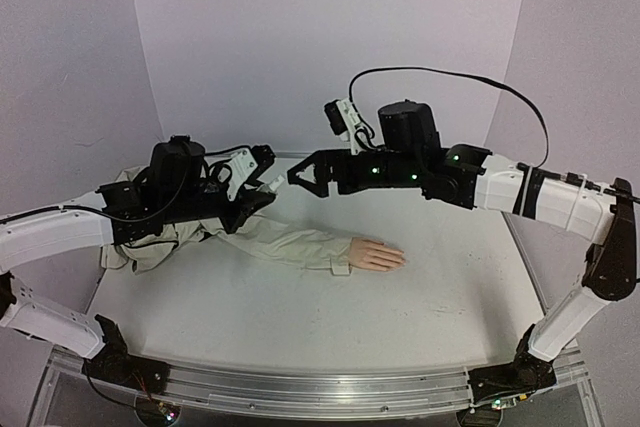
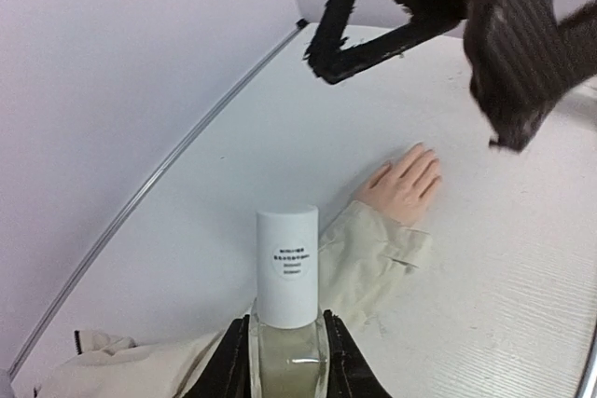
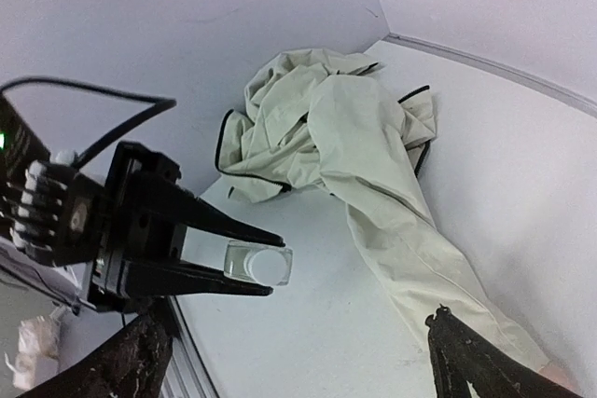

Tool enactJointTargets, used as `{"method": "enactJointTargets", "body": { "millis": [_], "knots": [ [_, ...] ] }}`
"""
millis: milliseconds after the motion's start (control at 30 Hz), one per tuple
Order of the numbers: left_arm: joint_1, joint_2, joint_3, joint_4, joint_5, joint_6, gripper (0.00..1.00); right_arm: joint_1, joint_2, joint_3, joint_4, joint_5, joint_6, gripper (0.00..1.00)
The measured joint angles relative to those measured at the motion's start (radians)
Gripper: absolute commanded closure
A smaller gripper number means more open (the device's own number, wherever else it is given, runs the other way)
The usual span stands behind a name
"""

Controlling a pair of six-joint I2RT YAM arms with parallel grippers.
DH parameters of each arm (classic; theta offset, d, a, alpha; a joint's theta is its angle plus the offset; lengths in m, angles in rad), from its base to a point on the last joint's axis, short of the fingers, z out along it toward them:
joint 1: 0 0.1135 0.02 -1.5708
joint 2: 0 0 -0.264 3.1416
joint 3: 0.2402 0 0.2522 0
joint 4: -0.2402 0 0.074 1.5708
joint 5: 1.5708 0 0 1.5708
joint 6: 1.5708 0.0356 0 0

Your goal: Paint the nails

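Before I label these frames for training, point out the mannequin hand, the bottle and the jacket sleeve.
mannequin hand (image 1: 377,255), top view, back of hand.
bottle (image 2: 287,267), left wrist view, white cap.
jacket sleeve (image 1: 290,239), top view, mid-forearm.

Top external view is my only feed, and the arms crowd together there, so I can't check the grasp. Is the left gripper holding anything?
Observer: Yes. The left gripper is shut on a small glass bottle, its fingers clamping the clear body.
Operator: Is the bottle open?
Observer: No. A white cap with a round printed label sits on top.
Operator: And the right gripper?
Observer: The right gripper is open and empty, with its fingers spread wide and facing the bottle.
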Motion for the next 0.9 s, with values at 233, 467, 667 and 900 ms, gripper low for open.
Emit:
{"method": "enactJointTargets", "body": {
  "millis": [233,467,667,900],
  "knots": [
    [-0.014,0.010,-0.001,0.034,-0.198,-0.006,1.00,0.019,0.116,0.062,0.143,0.061,0.314,0.22],
    [-0.019,0.015,-0.001,0.036,-0.275,-0.011,1.00,0.064,0.229,0.119,0.173,0.156,0.468,0.52],
    [-0.019,0.015,-0.001,0.042,-0.289,-0.024,1.00,0.081,0.259,0.151,0.207,0.200,0.532,0.56],
    [-0.019,0.015,-0.001,0.042,-0.288,-0.035,1.00,0.089,0.280,0.179,0.232,0.215,0.546,0.77]
  ]
}}
